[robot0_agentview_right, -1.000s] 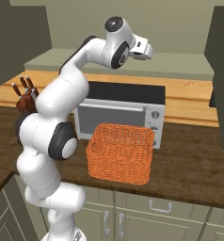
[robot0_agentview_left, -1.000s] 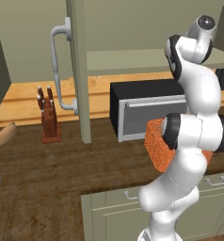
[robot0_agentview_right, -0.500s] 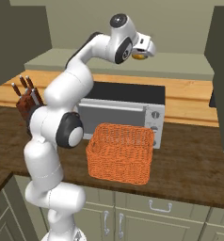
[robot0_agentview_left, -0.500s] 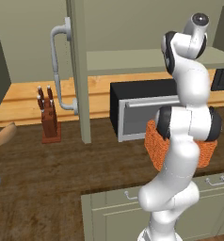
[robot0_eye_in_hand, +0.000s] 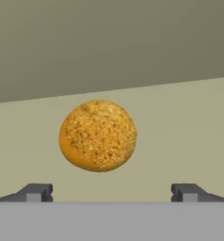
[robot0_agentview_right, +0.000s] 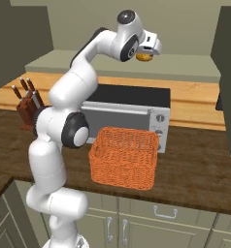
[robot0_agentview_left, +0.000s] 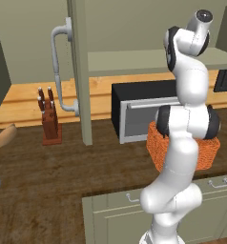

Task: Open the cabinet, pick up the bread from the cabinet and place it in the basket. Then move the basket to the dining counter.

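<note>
We reach into the open cabinet (robot0_agentview_left: 79, 71) with our gripper (robot0_agentview_right: 147, 50), fingers (robot0_eye_in_hand: 36, 192) spread wide on either side of the bread (robot0_eye_in_hand: 98, 135), which seems to rest on the shelf (robot0_agentview_right: 185, 72). We should advance until it sits centred between them, then close gently. The basket (robot0_agentview_right: 123, 158) waits on the bench (robot0_agentview_right: 195, 169) below.

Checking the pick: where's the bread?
The bread lies on the cabinet shelf, centred ahead of the open claw in the hand view, above the toaster oven.
</note>
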